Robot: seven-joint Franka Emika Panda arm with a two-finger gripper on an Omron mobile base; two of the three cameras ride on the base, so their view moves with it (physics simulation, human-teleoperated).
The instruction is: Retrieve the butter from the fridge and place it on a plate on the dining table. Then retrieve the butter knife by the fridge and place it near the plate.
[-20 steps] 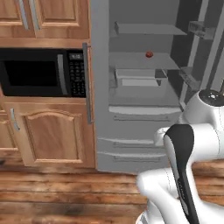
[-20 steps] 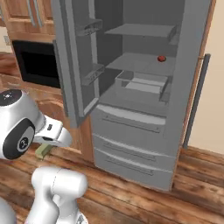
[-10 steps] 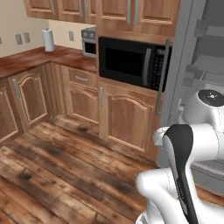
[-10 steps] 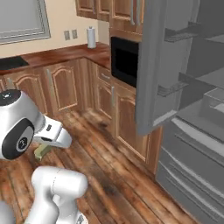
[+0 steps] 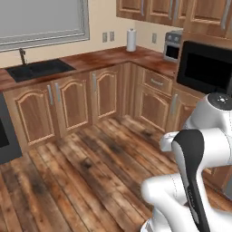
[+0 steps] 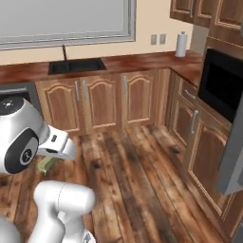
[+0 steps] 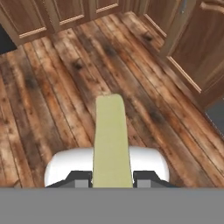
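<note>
Holding: my two-finger gripper (image 7: 111,180) is clamped on the butter, a small pale-yellow rectangular stick (image 7: 111,142); one dark finger tip sits on each side of its near end.
Butter: in the hand view it juts straight out from between my fingers, its far end hanging in the air over the plank floor, touching nothing but me.
Butter, side look: in the right base view a pale yellow-green end (image 6: 46,163) peeks out just under my white wrist, at the left of the picture.
Arm: folded close to my body; the dark-banded white link (image 5: 192,170) rises at the lower right of the left base view.
Floor: worn brown wooden planks (image 7: 57,78) run below the butter, with dark knots scattered about.
Ahead: a corner of reddish-brown wooden cabinets with arched door panels (image 6: 99,102), under a glossy brown counter (image 5: 108,56).
Sink: a black basin with a thin dark tap (image 6: 76,65) is set in that counter, below a wide grey-framed window (image 6: 66,21).
Counter items: a white paper-towel roll (image 5: 131,40) stands upright near the corner, and a small grey toaster oven (image 5: 172,45) sits to its right.
Microwave: a black built-in microwave (image 5: 206,68) sits in the cabinets on the right.
Fridge: a grey steel door edge (image 6: 234,156) cuts into the right side of the right base view.
</note>
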